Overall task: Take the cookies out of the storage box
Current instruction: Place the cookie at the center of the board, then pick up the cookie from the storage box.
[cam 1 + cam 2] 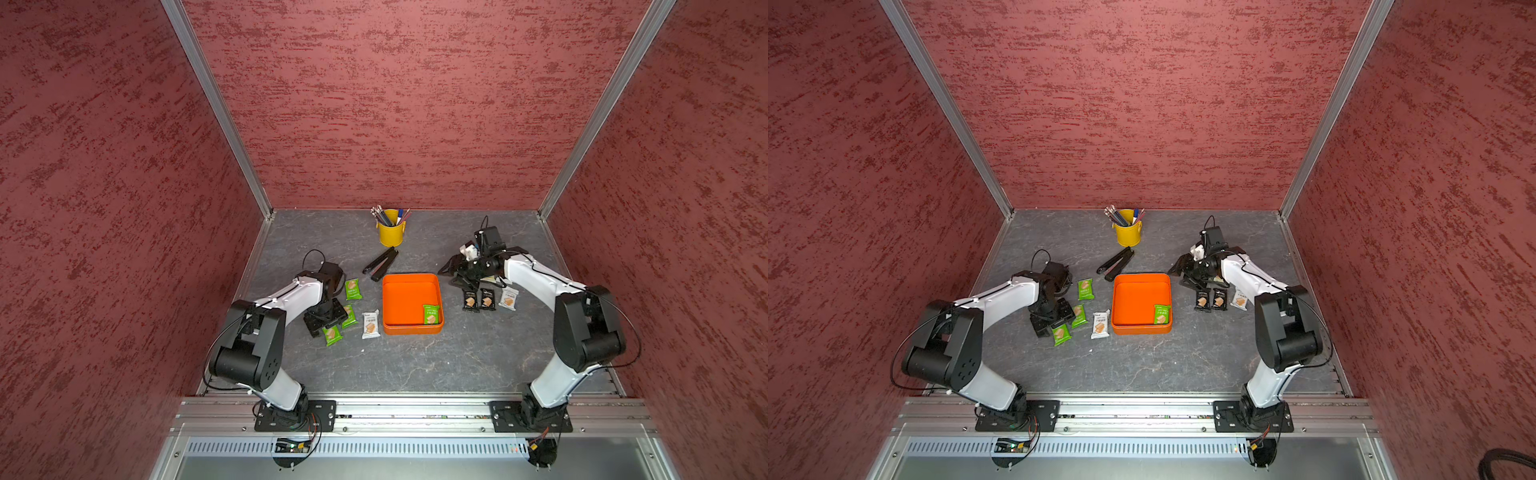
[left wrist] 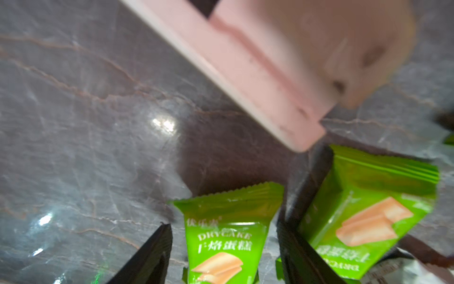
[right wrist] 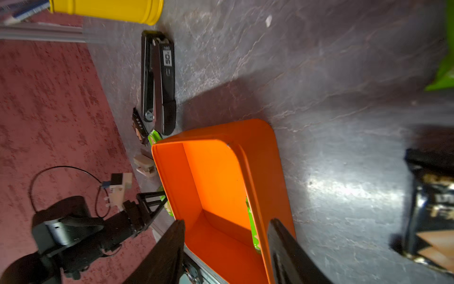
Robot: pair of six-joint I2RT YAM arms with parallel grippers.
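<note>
One cookie (image 1: 431,314) is left in the box (image 1: 409,276), in its near right corner; the others lie on the table (image 1: 415,365) either side. Both claws are spread — the left gripper (image 2: 223,227) around a green packet (image 2: 226,248), the right gripper (image 3: 227,221) empty near the box. The box could be shoved if its wall is caught by a finger — or the flat cookie missed.

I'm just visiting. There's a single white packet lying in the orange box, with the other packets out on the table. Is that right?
Not quite. The single packet lying in the orange box is green, not white. Both top views show it in one corner of the box, with the other packets out on the table.
</note>
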